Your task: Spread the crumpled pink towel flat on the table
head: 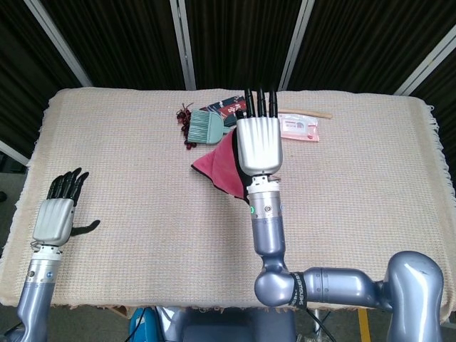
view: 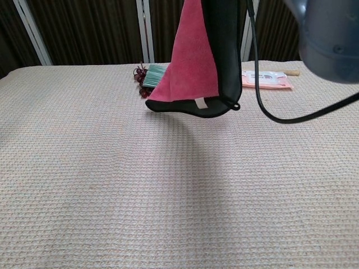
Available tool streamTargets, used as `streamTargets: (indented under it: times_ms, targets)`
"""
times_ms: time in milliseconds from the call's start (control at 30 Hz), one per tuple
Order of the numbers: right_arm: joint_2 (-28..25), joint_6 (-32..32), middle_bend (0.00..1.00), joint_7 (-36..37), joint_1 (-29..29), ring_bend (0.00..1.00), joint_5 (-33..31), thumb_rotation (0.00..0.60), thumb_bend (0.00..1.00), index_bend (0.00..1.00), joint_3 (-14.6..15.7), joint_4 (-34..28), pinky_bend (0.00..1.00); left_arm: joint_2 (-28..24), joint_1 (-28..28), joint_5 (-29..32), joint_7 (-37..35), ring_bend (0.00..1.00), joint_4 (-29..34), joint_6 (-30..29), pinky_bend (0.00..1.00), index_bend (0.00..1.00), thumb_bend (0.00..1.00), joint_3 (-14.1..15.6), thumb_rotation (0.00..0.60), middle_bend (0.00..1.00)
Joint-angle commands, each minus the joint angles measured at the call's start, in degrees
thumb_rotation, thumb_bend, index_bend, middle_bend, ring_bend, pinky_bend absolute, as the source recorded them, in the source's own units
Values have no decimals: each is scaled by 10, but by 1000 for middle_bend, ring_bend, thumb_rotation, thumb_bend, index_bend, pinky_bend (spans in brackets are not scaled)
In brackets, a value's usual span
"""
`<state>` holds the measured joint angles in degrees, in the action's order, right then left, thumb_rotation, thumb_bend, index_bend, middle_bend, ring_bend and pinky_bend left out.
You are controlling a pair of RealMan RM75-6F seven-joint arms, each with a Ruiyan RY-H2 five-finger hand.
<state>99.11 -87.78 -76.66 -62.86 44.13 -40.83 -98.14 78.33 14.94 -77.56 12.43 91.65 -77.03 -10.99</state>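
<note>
The towel hangs in the air above the middle of the tabletop, its lower edge clear of the cloth surface in the chest view. It is pink on one face with a black backing and black bound edge, a small white tag and a short loop at the bottom corner. It looks soft and limp, folded on itself so that it drapes as a narrow wedge, long axis running straight down from the grip.

The right robot hand is directly above it and holds its upper part; in the head view the towel shows just left of and beneath the palm, the dark fingers pointing away toward the far edge. Exactly how the fingers close on the fabric is hidden.

The left robot hand sits well apart at the near left edge of the tabletop, fingers spread and holding nothing. The right is plainly the nearer; the free lower corner hangs toward the left side, so I judge a second grasp there would let the fold be drawn open before laying it down.

Beyond the towel lie a pale green brush, dark red beads, a printed card, a wooden stick and a pink packet. The tabletop covering is a beige waffle weave.
</note>
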Motion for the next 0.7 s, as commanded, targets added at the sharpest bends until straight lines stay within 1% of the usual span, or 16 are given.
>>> streamTargets:
  times_ms: [33,133,200,267,567,667,700]
  targets:
    - [1,-42,140,-66,-48,0,-33,600,548,565,-17,30,0,2,5,5,-8,0,-10,5,0,8,0,-2,600,0]
    - [1,-85,140,-137,-80,0,-47,600,549,565,-14,46,0,1,12,9,-17,0,-17,9,0,10,0,-6,600,0]
    - [5,-103,139,-154,-95,0,-65,600,549,565,-24,45,0,1,17,10,-20,0,-19,12,0,10,0,-8,600,0]
    - [6,-111,139,-153,-102,0,-74,600,549,565,-30,44,0,1,20,10,-22,0,-20,14,0,11,0,-9,600,0]
    - [2,-142,139,-149,-104,0,-118,600,549,565,-19,40,0,7,30,7,-20,0,-18,17,0,12,0,-1,600,0]
    - [3,-147,139,-147,-107,0,-129,600,549,565,-17,36,0,15,35,5,-15,0,-15,14,0,12,0,-2,600,0]
    - [5,-148,139,-147,-110,0,-133,600,549,565,-13,34,0,24,43,2,-10,0,-11,13,0,10,0,-6,600,0]
